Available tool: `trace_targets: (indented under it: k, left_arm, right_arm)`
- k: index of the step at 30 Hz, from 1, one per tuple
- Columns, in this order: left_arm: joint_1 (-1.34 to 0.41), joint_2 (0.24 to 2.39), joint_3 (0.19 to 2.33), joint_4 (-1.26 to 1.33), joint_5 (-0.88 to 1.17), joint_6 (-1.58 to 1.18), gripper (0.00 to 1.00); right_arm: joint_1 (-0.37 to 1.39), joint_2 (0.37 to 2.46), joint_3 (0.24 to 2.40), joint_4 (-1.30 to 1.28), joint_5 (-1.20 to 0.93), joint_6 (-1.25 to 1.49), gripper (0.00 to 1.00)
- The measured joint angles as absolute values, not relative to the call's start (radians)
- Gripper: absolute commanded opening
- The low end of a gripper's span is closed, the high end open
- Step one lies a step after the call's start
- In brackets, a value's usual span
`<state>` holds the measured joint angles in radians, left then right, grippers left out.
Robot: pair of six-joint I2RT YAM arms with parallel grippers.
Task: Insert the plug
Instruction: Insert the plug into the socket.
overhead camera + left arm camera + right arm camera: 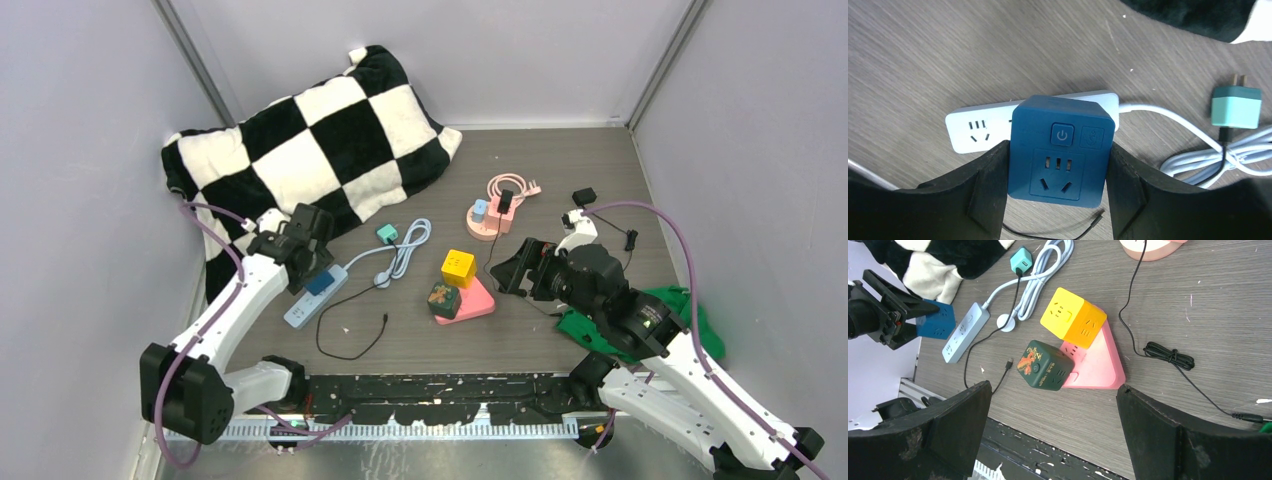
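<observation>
The blue plug cube (1060, 120) could miss its slots. Its prongs are hidden on the far face, and in the left wrist view it covers the middle of the white power strip (973, 131). Nothing shows whether prongs and holes line up, or whether they have met at all. Pressing down off-line would likely jam the prongs on the strip's face, tilt the cube in the grip, or skid the light strip across the table (923, 60), since nothing pins it down. The strip's white cable (1173, 114) and the teal charger (1236, 106) lie close by on the right and could drag if the strip shifts.

The cube sits squarely between the two fingers of the left gripper (1058, 167), which is clenched on its side faces. Its socket face and power button are turned toward the camera, with the strip directly behind it. The right gripper (512, 270) hangs spread and empty, well apart, near a yellow cube (1073, 317), a green cube (1044, 365) and their pink base (1098, 367).
</observation>
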<state>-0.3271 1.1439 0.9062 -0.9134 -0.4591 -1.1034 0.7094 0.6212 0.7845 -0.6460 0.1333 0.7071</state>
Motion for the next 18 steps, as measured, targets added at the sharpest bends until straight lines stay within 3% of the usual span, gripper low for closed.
trace_targets:
  k: [18]
  left_arm:
    - [-0.327, 1.190, 0.902, -0.962, -0.459, -1.166, 0.01]
  right_arm:
    - [0.709, 0.622, 0.785, -0.661, 0.135, 0.690, 1.00]
